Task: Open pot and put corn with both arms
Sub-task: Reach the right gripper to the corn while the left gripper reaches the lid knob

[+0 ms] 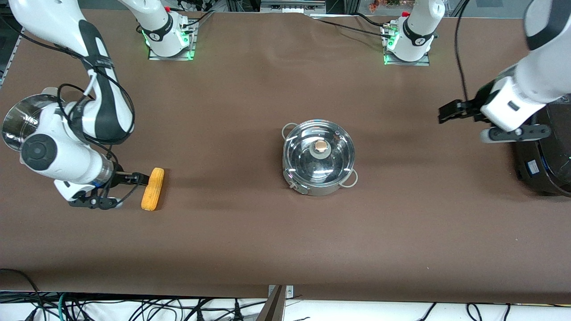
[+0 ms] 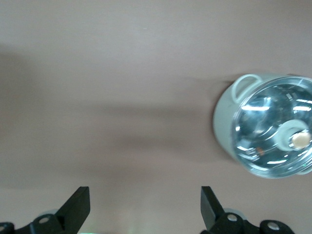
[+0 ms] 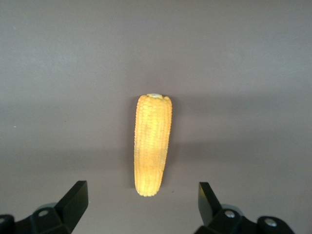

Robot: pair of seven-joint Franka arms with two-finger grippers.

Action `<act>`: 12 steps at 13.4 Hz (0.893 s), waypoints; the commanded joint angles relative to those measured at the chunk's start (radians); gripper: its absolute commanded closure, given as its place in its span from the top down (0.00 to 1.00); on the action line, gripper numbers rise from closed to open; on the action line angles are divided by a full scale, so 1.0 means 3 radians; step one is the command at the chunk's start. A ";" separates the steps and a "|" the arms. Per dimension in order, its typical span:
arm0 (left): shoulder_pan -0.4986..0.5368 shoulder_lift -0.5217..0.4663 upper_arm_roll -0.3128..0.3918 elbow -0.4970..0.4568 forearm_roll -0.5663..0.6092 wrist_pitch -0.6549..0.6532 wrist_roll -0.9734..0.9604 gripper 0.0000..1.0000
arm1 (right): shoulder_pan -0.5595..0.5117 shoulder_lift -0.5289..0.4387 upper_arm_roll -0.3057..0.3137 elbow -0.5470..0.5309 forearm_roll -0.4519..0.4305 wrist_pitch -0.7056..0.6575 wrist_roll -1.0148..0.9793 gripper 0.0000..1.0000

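The pot (image 1: 303, 186) stands at the middle of the table, its glass lid (image 1: 330, 166) on with the tan knob (image 1: 320, 146) up. It also shows in the left wrist view (image 2: 225, 127). The corn (image 1: 152, 188) lies on the table toward the right arm's end. My right gripper (image 1: 136, 179) is well above the table near the corn, open, with the cob's tapered end just ahead of the fingers (image 3: 152, 144). My left gripper (image 1: 449, 112) hangs open and empty over bare table between the pot and the left arm's end.
A shiny steel steamer (image 1: 18, 121) sits at the right arm's end, partly hidden by that arm. A black rice cooker (image 1: 544, 156) stands at the left arm's end. The brown table (image 1: 285, 249) lies bare around the pot.
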 commanded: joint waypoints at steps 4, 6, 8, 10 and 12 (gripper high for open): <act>-0.0386 0.0261 -0.0325 0.0023 -0.0047 0.0310 -0.0828 1.00 | -0.0072 0.0250 -0.0012 -0.0131 0.0063 0.0387 0.0060 1.00; -0.0545 0.0389 -0.0366 0.0033 -0.0047 0.0459 -0.0977 1.00 | -0.0093 0.0286 -0.0017 -0.0335 0.0068 0.0703 0.0060 1.00; -0.0668 0.0521 -0.0367 0.0053 -0.0058 0.0546 -0.0977 1.00 | -0.0108 0.0296 -0.0012 -0.0596 0.0068 0.1117 0.0060 1.00; -0.0801 0.0665 -0.0367 0.0059 -0.0047 0.0679 -0.0982 1.00 | -0.0103 0.0301 -0.0012 -0.0709 0.0073 0.1257 0.0085 1.00; -0.0893 0.0803 -0.0367 0.0069 -0.0047 0.0802 -0.1043 1.00 | -0.0098 0.0296 0.0049 -0.0709 0.0135 0.1232 0.0248 1.00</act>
